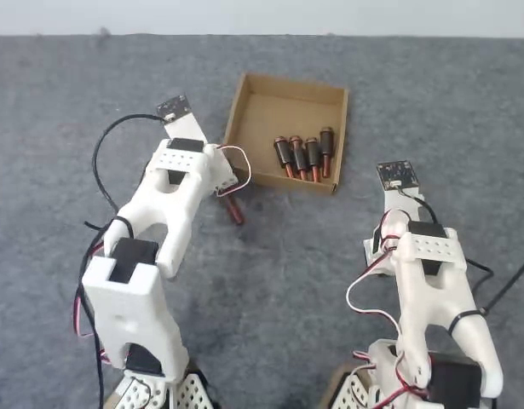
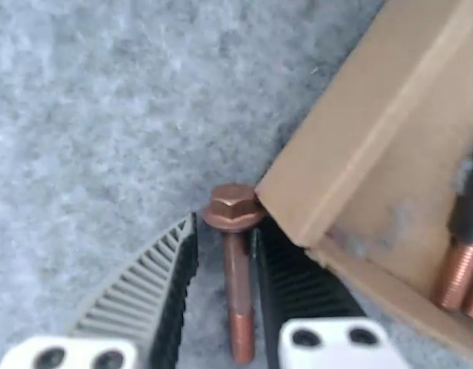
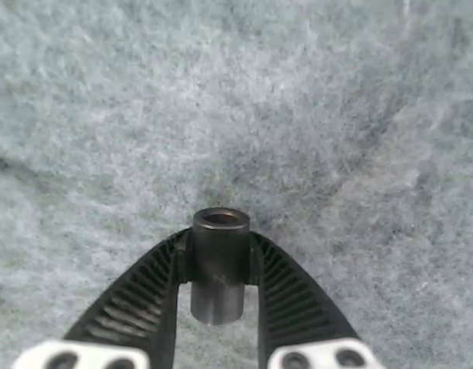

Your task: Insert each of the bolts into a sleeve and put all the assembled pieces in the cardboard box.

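On the grey carpet, seen from above, one cardboard box holds four assembled pieces. One bolt lies just outside its corner. Left wrist: the left gripper is spread astride that bolt. Right wrist: the right gripper pinches one dark sleeve.

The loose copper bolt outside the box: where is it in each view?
High view: bolt just outside the cardboard box's near corner, at the left gripper.
Left wrist view: bolt's hex head beside that box corner.
Right wrist view: right gripper shut on a sleeve instead.
Shared landmark: the box corner.
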